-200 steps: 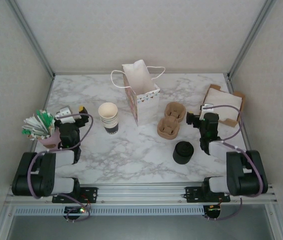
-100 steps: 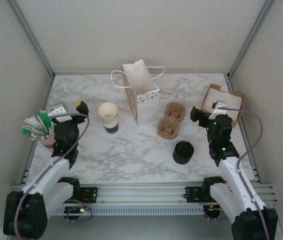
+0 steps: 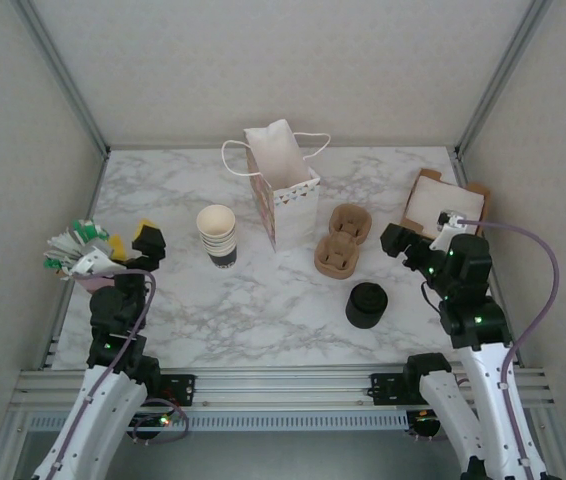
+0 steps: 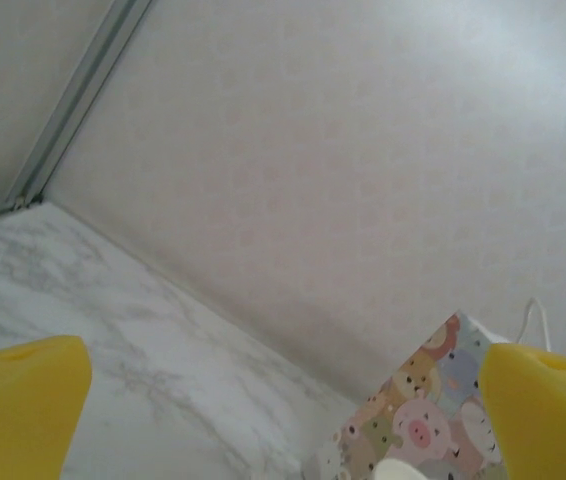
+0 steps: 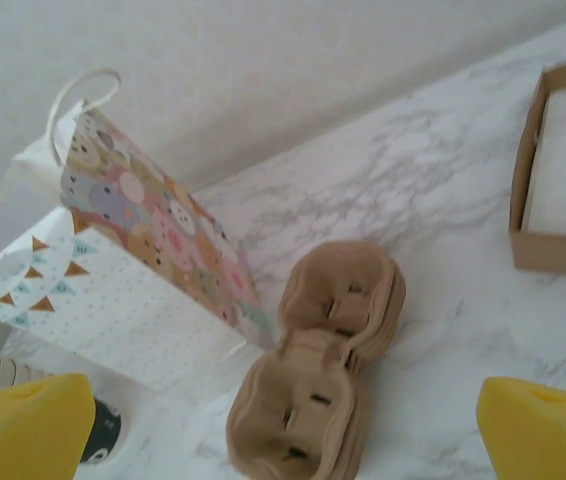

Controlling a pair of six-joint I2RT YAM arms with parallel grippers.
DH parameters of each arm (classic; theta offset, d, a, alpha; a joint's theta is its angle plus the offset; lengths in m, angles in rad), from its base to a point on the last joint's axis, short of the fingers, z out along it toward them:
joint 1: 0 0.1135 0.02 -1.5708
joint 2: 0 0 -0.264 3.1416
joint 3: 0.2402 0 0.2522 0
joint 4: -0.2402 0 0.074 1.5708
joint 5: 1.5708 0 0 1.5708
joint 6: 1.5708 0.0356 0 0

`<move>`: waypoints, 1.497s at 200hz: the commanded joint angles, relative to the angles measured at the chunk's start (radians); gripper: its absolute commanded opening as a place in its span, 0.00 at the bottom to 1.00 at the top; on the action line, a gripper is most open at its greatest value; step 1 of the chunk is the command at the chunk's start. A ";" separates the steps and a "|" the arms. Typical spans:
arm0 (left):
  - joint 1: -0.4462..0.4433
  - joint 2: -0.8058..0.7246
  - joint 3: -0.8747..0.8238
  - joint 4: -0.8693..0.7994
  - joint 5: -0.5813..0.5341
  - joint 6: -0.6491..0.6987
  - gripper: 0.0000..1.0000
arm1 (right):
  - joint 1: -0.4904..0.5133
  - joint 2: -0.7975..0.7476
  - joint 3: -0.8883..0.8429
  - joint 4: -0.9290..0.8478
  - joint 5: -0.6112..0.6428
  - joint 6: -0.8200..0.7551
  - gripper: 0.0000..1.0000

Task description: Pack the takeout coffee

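Both arms have unfolded from their tucked pose. The left gripper (image 3: 129,243) now sits beside the bundle of green and white sachets (image 3: 71,245), and the right gripper (image 3: 411,250) is near the brown cardboard box (image 3: 443,205). Each pair of yellow-padded jaws stands wide apart, holding nothing. The dark olive-black paper cup (image 3: 222,257) stands on the marble table (image 3: 263,300) at the foot of the cream cup stack (image 3: 216,225). It lies between the grippers, nearer the left one, and touches neither. The squat black lid stack (image 3: 366,305) is well apart from it.

White marble-patterned bench (image 3: 263,310) with grey veining, pale finely textured walls (image 3: 283,70) behind the bench and at both its sides, grey metal corner posts (image 3: 63,75) rising from its far corners, aluminium rail (image 3: 283,385) along its near edge, soft even light
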State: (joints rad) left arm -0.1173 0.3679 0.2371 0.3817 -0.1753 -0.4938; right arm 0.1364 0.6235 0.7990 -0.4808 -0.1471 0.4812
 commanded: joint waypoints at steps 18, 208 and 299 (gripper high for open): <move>-0.007 0.037 0.032 -0.107 0.062 -0.015 0.99 | 0.006 0.088 0.043 -0.048 -0.180 0.080 0.99; 0.009 0.380 -0.001 0.044 0.183 -0.210 0.99 | 0.605 0.522 0.351 -0.179 0.141 -0.062 0.72; 0.035 0.451 0.011 0.095 0.305 -0.219 0.81 | 0.852 0.806 0.664 -0.278 0.251 -0.126 0.68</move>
State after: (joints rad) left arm -0.0963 0.8108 0.2260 0.4339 0.0715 -0.7013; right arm 0.9562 1.3705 1.3796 -0.7082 0.0566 0.3801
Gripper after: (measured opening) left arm 0.842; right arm 0.692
